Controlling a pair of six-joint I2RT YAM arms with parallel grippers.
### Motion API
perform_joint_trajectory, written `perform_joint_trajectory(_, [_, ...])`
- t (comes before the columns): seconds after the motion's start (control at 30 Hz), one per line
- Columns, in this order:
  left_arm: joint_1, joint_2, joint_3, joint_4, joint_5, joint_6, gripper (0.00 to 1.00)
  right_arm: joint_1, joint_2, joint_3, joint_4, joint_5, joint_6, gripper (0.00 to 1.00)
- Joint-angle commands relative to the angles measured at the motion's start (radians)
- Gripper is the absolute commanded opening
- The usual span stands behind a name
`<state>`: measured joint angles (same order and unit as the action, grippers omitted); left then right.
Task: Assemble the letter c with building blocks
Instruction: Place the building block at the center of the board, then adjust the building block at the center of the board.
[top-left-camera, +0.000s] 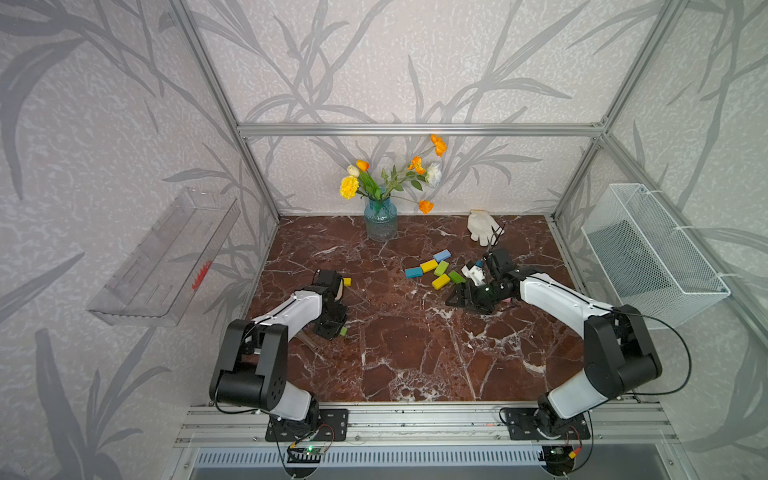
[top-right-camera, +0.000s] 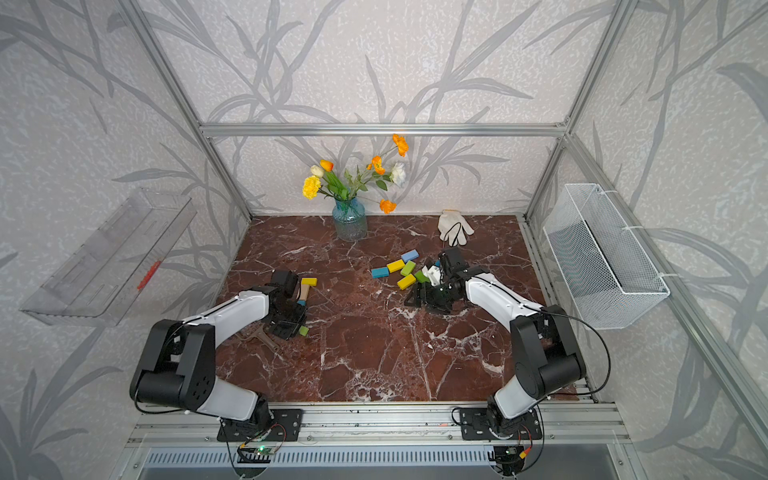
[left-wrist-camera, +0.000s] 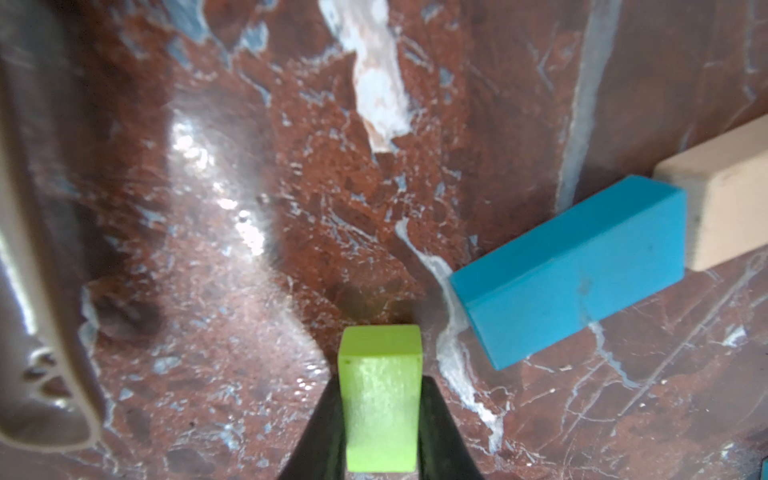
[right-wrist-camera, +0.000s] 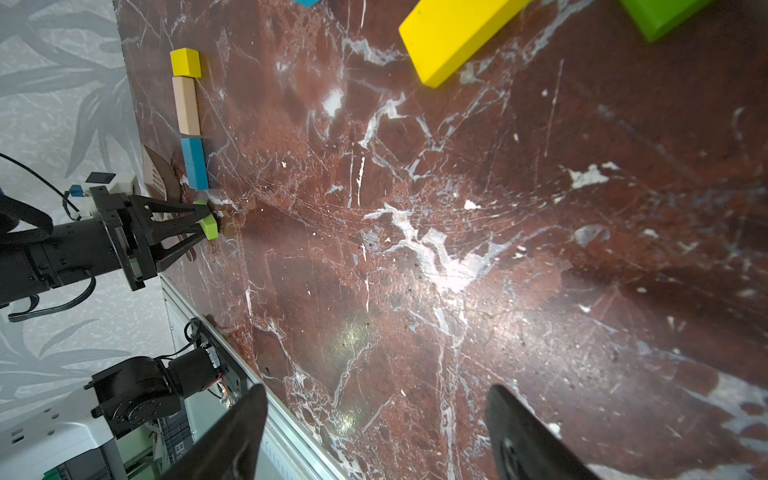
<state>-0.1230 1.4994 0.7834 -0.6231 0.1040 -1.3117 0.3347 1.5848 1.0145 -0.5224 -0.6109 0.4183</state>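
My left gripper (left-wrist-camera: 380, 419) is shut on a lime green block (left-wrist-camera: 380, 395), held low over the marble table near the left edge. Close beside it lies a teal block (left-wrist-camera: 573, 270) that butts against a tan block (left-wrist-camera: 723, 208). A yellow block (right-wrist-camera: 185, 62) continues that row past the tan one. Mid-table my right gripper (right-wrist-camera: 374, 432) is open and holds nothing. Just beyond it sit loose blocks in both top views: blue (top-left-camera: 441, 255), yellow (top-left-camera: 429, 265), teal (top-left-camera: 413, 272), lime (top-left-camera: 441, 268), yellow (top-left-camera: 441, 281) and dark green (top-left-camera: 456, 276).
A blue glass vase (top-left-camera: 380, 220) of flowers stands at the back. A white glove (top-left-camera: 482, 226) lies at the back right. A brown slotted utensil (left-wrist-camera: 37, 291) lies by my left gripper. A wire basket (top-left-camera: 652, 257) and a clear shelf (top-left-camera: 166, 257) hang on the side walls.
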Motion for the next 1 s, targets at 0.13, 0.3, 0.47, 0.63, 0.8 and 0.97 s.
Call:
perform_joint_trajectory(0.13, [0.005, -0.009, 0.025, -0.009, -0.001, 0.006, 0.33, 0.001, 0.005, 0.019, -0.014, -0.006, -0.008, 0.82])
perform_joint_trajectory(0.3, [0.006, -0.056, 0.022, -0.036, -0.008, 0.009, 0.39, 0.001, 0.0, 0.009, -0.011, -0.007, -0.006, 0.82])
perform_joint_trajectory(0.47, [0.006, -0.143, 0.017, -0.093, -0.023, 0.005, 0.4, 0.0, -0.003, -0.002, -0.007, -0.007, -0.004, 0.82])
perform_joint_trajectory(0.63, [0.006, -0.24, 0.007, -0.183, -0.029, 0.013, 0.33, 0.001, -0.011, -0.014, -0.001, -0.006, -0.002, 0.82])
perform_joint_trajectory(0.8, [0.01, -0.269, -0.003, -0.225, -0.027, 0.041, 0.19, 0.0, -0.011, -0.022, 0.006, -0.013, 0.0, 0.82])
perform_joint_trajectory(0.97, [0.014, -0.208, -0.02, -0.226, 0.02, 0.077, 0.12, 0.001, -0.016, -0.018, 0.001, -0.016, -0.006, 0.82])
